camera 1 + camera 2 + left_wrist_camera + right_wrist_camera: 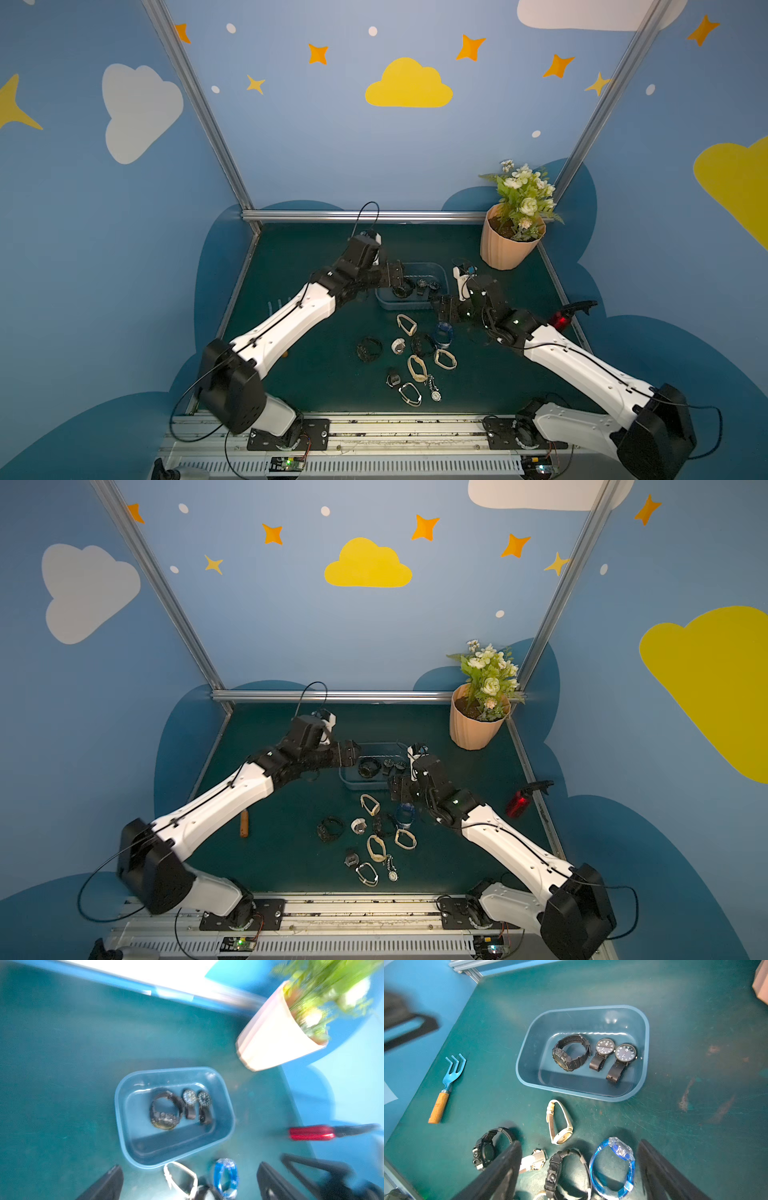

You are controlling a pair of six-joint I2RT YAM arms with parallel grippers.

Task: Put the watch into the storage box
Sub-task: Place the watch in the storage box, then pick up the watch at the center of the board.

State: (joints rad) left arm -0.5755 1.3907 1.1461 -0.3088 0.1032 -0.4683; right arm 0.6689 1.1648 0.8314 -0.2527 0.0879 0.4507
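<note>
Since the left wrist view is coming out smeared, I'm leaning on the right wrist one. The left gripper [190, 1166] and the right gripper [579, 1142] are both sitting with fingers spread wide, nothing between them. In both top views the left one is covering one end of the storage box [407, 306], and the right one is hiding the near corner at the other end. The chunky black watch [571, 1053] is lying inside the box, strap buckled into a near-round loop, so I'm not calling a long axis; its case is pointing toward the loose watches [398, 345] outside. Two slim black watches [604, 1049] are lying face up just beside it, straps running that same way. A white watch [558, 1122] and a blue see-through watch [612, 1167] are sitting near the box, others getting cut off at the frame edge. A garden fork [446, 1088] is lying well apart, mostly tucked under the left arm in the top views. A flower pot [503, 249] and a red spray bottle [560, 321] are standing on the right arm's side.
</note>
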